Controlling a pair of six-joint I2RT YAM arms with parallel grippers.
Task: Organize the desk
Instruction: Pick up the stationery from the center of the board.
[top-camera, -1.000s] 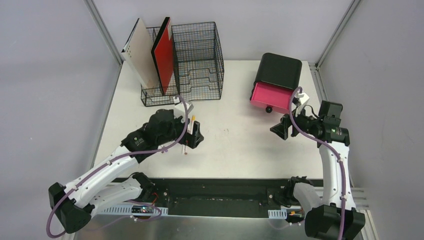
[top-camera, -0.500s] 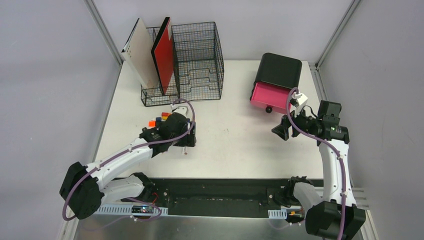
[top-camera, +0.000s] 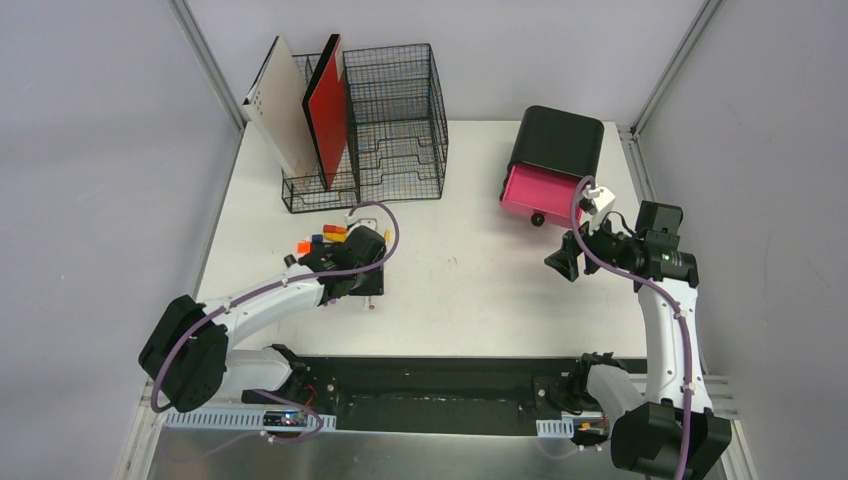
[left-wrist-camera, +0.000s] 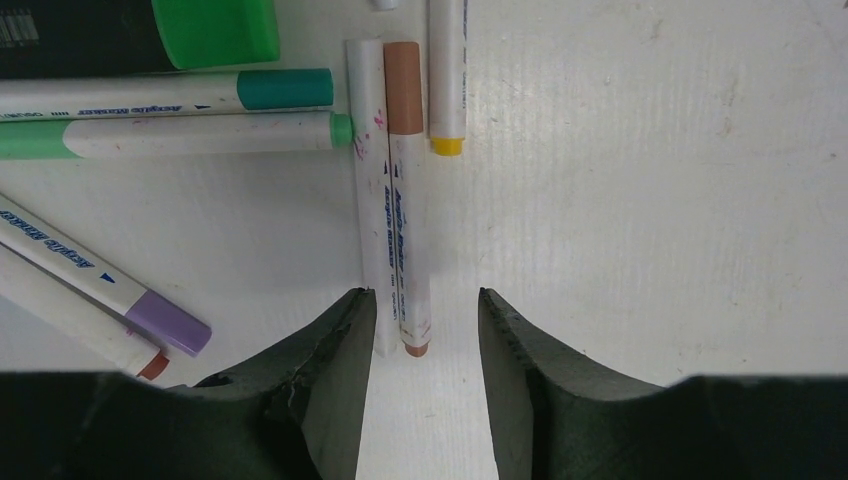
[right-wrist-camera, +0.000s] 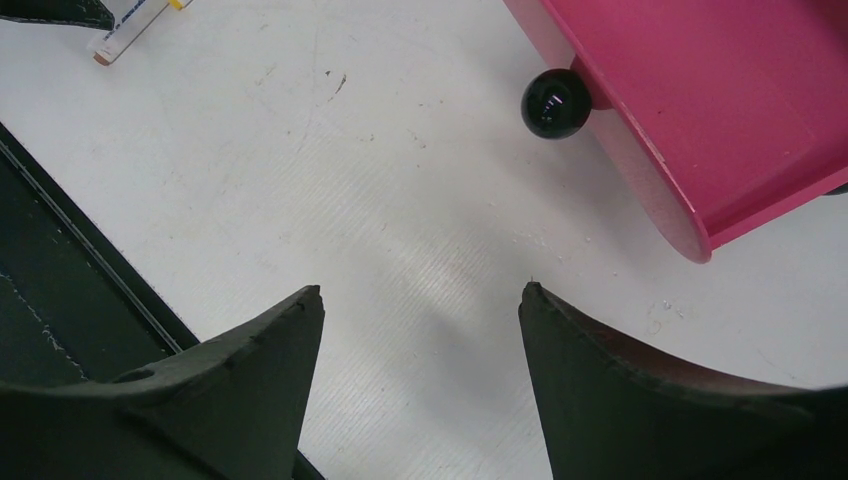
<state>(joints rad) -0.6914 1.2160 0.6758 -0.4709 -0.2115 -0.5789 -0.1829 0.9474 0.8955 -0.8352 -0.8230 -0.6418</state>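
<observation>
Left claw (left-wrist-camera: 428, 300) narrow, unclamped, straddling brown marker (left-wrist-camera: 408, 220) at its 6 o'clock end; axis 12–6. Right claw (right-wrist-camera: 420, 288) wide, empty, farther.

White arm links (top-camera: 665, 330), black joints (top-camera: 190, 350), purple cables (top-camera: 576, 215), dark wedge-shaped tool fingers (right-wrist-camera: 250, 380)

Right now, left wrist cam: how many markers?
7: teal-capped marker and green marker top left; white marker and tan marker, ends between the fingers; yellow-tipped marker above; purple-capped marker and orange-tipped marker bottom left. More may lie off-frame.
</observation>
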